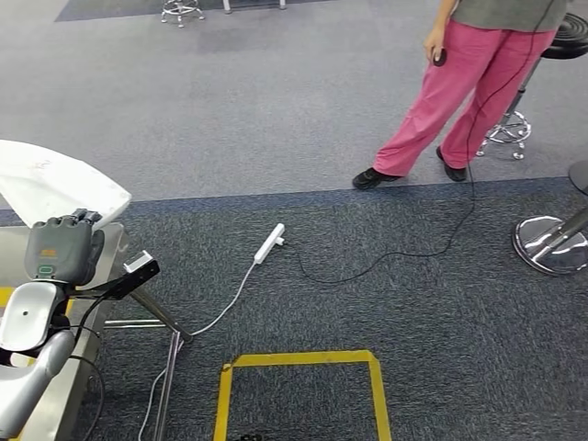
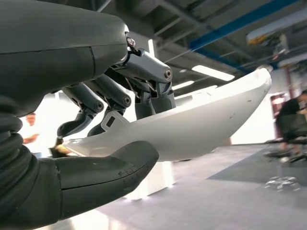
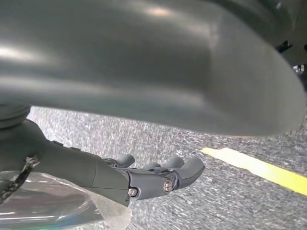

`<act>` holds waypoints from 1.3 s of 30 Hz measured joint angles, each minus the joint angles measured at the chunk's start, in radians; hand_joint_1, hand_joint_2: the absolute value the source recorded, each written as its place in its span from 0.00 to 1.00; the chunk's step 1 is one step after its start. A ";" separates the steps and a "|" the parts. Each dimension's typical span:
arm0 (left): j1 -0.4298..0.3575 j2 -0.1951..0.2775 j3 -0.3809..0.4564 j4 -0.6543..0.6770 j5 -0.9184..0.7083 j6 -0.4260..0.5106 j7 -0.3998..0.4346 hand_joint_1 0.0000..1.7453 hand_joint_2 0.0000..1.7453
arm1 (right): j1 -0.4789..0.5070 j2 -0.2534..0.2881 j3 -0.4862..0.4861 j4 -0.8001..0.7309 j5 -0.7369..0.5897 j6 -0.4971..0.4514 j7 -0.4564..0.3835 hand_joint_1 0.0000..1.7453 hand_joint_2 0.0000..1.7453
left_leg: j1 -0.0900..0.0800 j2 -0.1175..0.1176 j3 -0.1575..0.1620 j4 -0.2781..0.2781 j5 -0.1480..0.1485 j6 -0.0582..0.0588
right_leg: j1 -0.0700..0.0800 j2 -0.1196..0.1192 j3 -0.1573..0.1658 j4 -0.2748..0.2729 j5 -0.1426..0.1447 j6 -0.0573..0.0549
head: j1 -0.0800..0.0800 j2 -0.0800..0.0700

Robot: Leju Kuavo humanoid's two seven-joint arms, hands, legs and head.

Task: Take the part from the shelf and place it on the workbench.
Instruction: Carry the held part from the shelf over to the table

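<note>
Part (image 2: pixel 203 122), one white curved shell, gripped in left hand (image 1: pixel 61 250) between fingers (image 2: pixel 108 98) and thumb, long axis pointing away from palm; right hand (image 3: pixel 108 175) empty, fingers released.

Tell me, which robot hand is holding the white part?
The left hand: its fingers and thumb grip the white part. The right hand hangs with nothing in it.

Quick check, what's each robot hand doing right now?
Left robot hand: holding the white curved part, thumb under, fingers over.
Right robot hand: open, holding nothing, hanging over the carpet.
</note>
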 joint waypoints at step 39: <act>-0.007 0.006 -0.009 -0.017 -0.014 -0.017 0.016 1.00 1.00 | 0.015 -0.007 0.047 -0.033 -0.025 0.009 0.014 0.00 0.00 | -0.035 0.066 0.144 -0.284 0.110 0.049 | 0.017 -0.096 0.002 0.011 -0.018 0.018 | 0.001 0.000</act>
